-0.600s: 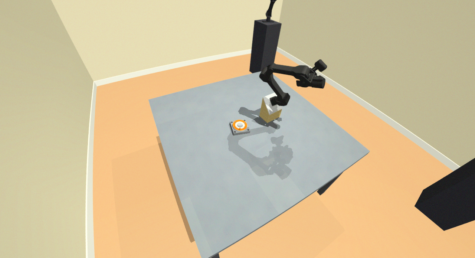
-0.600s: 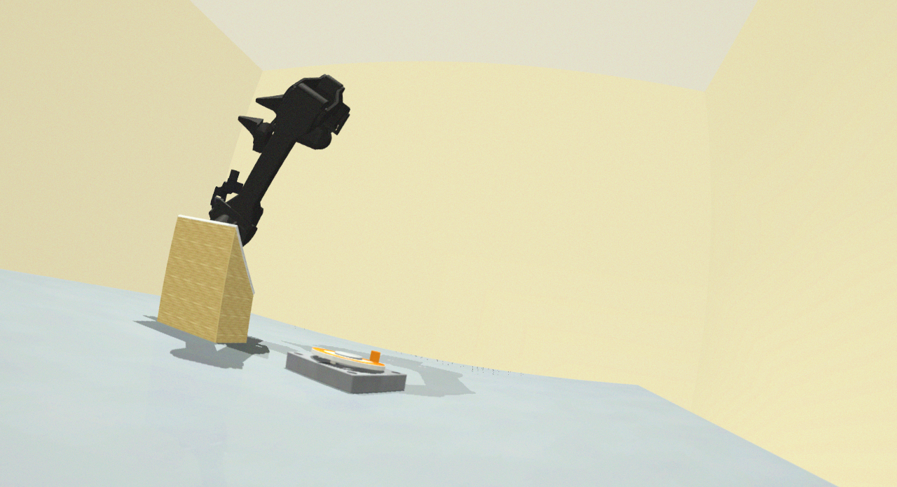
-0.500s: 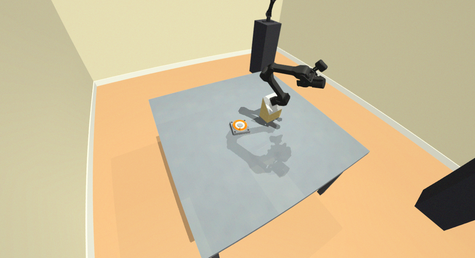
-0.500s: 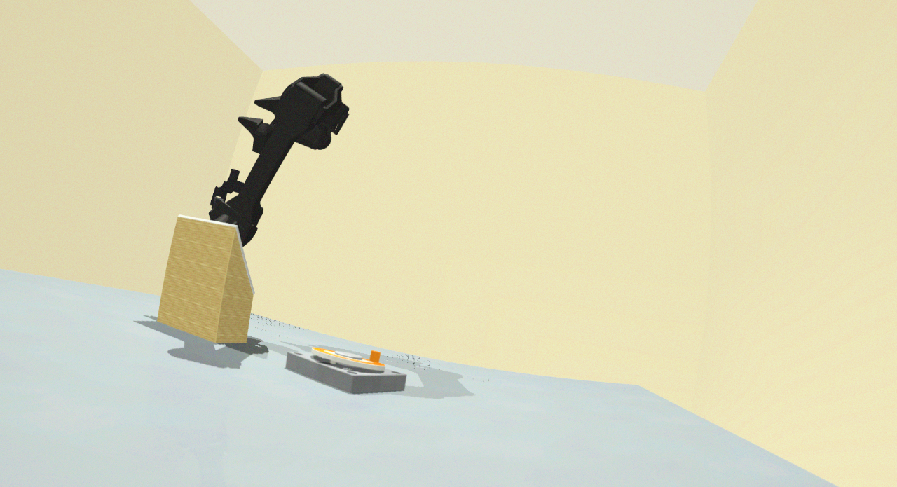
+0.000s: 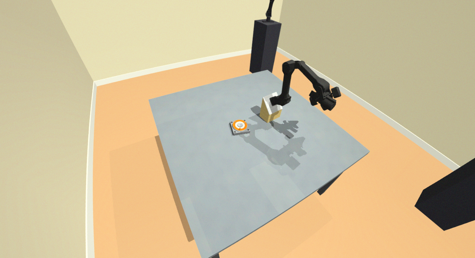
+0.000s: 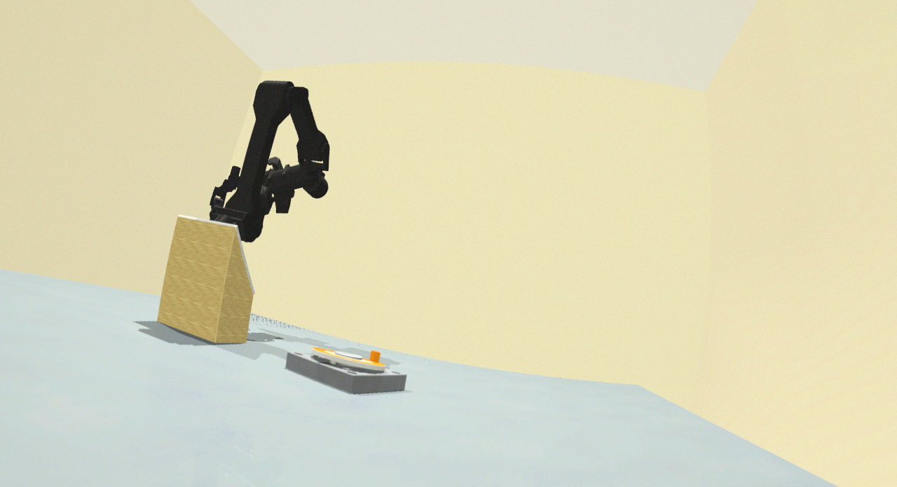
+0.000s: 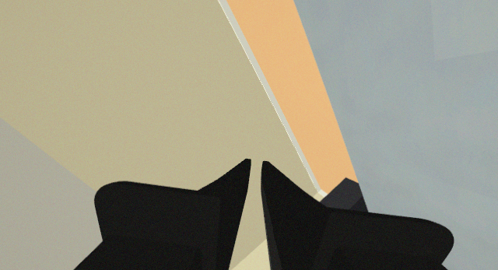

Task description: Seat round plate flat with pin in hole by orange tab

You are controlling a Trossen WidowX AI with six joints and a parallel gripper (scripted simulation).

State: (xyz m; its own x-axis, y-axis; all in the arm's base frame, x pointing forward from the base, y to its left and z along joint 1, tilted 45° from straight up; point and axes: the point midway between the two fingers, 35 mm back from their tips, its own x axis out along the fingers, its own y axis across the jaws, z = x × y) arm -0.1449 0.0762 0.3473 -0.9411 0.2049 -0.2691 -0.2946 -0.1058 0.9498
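Observation:
The round plate [image 5: 235,125] [image 6: 361,363], orange and white, sits around the post [image 5: 239,124] [image 6: 348,355] on the square grey base [image 5: 241,133] [image 6: 319,373]. In the exterior view it is tilted, its left side raised with a gap beneath and its side by the orange tab [image 6: 375,357] lower. The pin and the hole cannot be made out. My gripper [image 7: 256,165] is shut, with a narrow gap and nothing between the fingertips. It is up in the air, well away from the plate, which is outside the wrist view.
A wooden block [image 5: 266,114] [image 6: 197,277] with a white sloping top stands beside the base, under my arm's foot. Both stand on the blue-grey table [image 5: 199,156] [image 6: 125,408]. A dark pedestal [image 5: 262,43] with another arm stands beyond the table, and another dark block [image 5: 448,196] is at the right.

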